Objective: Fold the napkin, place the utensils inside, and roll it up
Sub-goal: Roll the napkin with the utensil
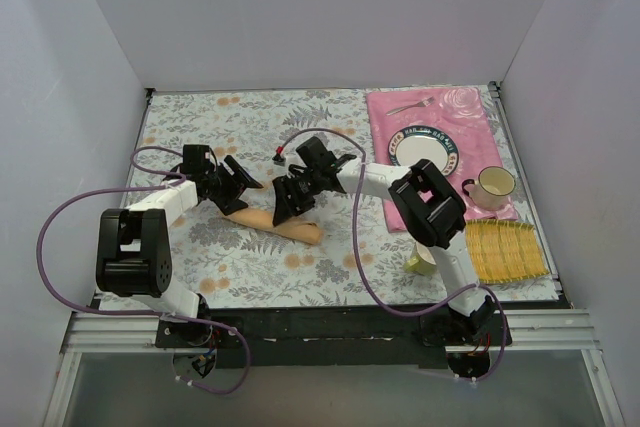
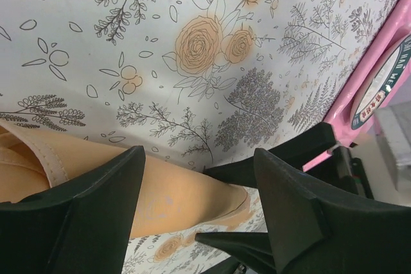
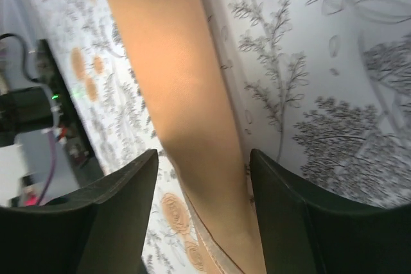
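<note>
The peach-orange napkin (image 1: 275,224) lies rolled into a tube on the floral tablecloth, running from near centre-left down to the right. My left gripper (image 1: 238,187) hovers open at the roll's left end; in the left wrist view the napkin (image 2: 173,200) shows between its fingers (image 2: 83,216). My right gripper (image 1: 292,202) stands open over the roll's middle. In the right wrist view the napkin (image 3: 186,94) passes between the spread fingers (image 3: 122,210), which straddle it without clamping. A silver fork (image 1: 410,105) lies on the pink placemat (image 1: 470,112).
On the pink placemat stand a dinner plate (image 1: 425,147) and a cream mug (image 1: 493,185). A yellow woven mat (image 1: 505,250) lies at the front right, with a small pale green object (image 1: 420,262) beside the right arm. White walls enclose the table.
</note>
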Controlling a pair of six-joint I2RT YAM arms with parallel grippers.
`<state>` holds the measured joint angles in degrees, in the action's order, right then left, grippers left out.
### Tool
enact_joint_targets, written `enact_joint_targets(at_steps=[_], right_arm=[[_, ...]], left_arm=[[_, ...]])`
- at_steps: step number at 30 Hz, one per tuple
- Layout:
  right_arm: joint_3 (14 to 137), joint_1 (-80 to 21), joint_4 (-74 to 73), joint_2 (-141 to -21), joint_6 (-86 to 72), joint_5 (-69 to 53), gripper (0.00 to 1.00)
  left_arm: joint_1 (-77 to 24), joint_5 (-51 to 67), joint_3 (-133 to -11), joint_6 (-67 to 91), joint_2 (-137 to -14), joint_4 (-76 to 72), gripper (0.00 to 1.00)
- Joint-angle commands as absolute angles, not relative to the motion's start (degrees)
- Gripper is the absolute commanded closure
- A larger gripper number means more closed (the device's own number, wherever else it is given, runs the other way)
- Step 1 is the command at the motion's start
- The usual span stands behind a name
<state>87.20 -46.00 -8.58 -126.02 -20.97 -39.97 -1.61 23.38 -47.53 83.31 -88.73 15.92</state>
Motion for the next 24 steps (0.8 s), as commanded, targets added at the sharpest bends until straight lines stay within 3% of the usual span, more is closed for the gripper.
enact_joint_targets(at_steps=[1, 9, 24], right_arm=[[94.21, -49.47, -21.69, -120.94, -8.19, -22.79, 0.30], [98.09, -60.45, -24.79, -119.98, 4.03, 2.60, 0.27], [94.66, -67.50, -20.66, -123.66, 11.42, 17.92, 0.27]], left_arm=[[-1.32, 22.76, -47.81, 82.09, -88.24, 15.21, 0.32], [-1.32, 22.68, -47.37, 81.91, -88.42, 15.03, 0.32], [-1.14, 23.64, -48.78, 81.74, -88.15, 15.91, 0.32]])
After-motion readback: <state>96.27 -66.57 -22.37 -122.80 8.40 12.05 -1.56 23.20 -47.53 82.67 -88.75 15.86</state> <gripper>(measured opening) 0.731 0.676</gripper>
